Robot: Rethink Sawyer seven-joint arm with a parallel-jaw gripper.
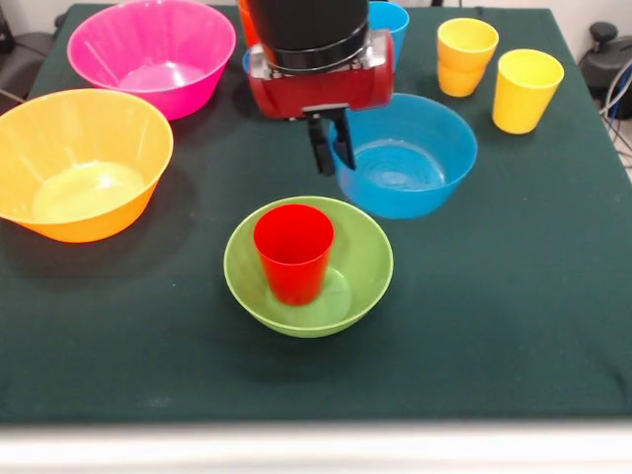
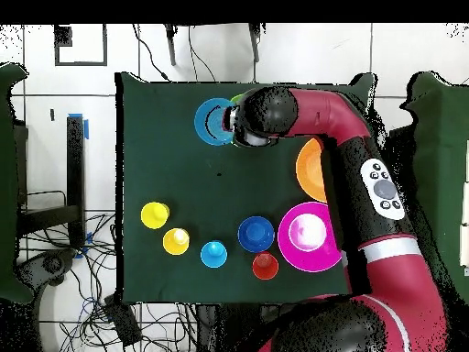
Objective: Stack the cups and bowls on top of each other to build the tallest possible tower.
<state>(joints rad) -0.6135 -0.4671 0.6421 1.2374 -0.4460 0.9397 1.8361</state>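
A red cup stands upright inside the green bowl at the table's middle. My gripper hangs just behind it, over the near rim of the light blue bowl, fingers close together and holding that rim. The pink bowl and yellow-orange bowl sit at the left. Two yellow cups stand at the back right. A light blue cup and an orange cup peek out behind the arm. The overhead view shows the dark blue bowl; the arm hides the green bowl there.
The dark green cloth covers the table, with its front edge close below the green bowl. In the overhead view cables lie on the floor beside the table.
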